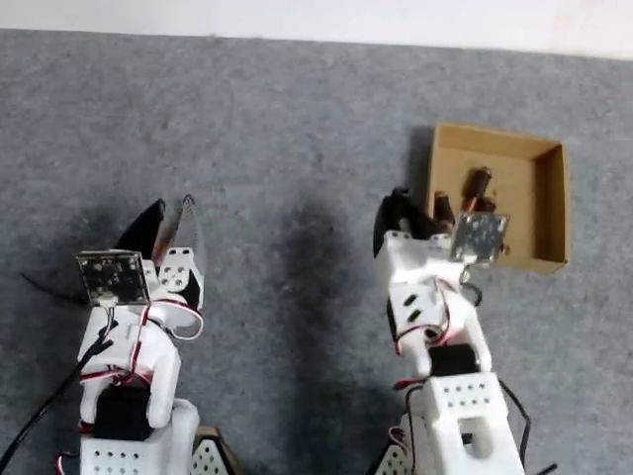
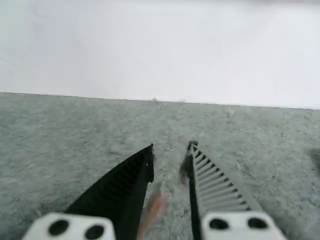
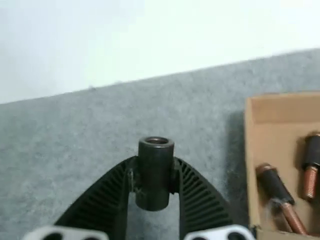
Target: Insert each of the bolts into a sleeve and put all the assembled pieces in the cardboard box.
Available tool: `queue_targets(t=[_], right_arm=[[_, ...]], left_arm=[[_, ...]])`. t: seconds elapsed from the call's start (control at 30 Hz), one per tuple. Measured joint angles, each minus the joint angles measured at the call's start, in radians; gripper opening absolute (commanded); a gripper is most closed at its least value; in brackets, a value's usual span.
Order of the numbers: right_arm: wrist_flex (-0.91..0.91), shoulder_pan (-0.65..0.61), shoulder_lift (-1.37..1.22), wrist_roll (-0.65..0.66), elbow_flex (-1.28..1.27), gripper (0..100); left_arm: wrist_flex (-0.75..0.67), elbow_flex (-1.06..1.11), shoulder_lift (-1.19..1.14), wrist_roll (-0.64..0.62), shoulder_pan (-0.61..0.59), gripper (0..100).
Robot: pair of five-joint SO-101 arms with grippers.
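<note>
Legible text: none in any view. Walls of the cardboard box (image 1: 552,203) are plain brown, with no readable print. Any marking on the left wrist circuit board (image 1: 112,277) or the right wrist circuit board (image 1: 480,236) is too small to tell.

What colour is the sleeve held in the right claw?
Black. The sleeve shows best in the right wrist view, clamped in the right claw.

Bright, diffuse light; soft dark shadows on carpet (image 1: 247,119).
</note>
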State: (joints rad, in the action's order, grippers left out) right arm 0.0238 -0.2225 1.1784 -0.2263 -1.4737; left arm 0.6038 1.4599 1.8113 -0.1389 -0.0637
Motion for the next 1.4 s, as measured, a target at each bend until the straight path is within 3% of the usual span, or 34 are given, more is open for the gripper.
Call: queue_targets(t=[0.27, 0.5, 0.83, 1.03, 1.4], right_arm=[[0.000, -0.071, 0.160, 0.143, -0.087, 1.0], [0.000, -0.074, 0.166, 0.146, -0.091, 1.0], [0.000, -0.074, 0.166, 0.146, -0.091, 1.0], [0.000, -0.074, 0.166, 0.146, -0.091, 1.0], [0.000, -0.074, 0.166, 0.146, -0.091, 1.0]], left_arm=[[0.000, 0.000, 0.000, 0.003, 0.002, 10], [0.178, 0.000, 0.000, 0.358, -0.017, 10], [0.285, 0.000, -0.031, 0.428, -0.017, 10], [0.285, -0.138, -0.368, 0.479, -0.018, 10], [0.367, -0.683, -1.428, 0.485, -0.020, 10]])
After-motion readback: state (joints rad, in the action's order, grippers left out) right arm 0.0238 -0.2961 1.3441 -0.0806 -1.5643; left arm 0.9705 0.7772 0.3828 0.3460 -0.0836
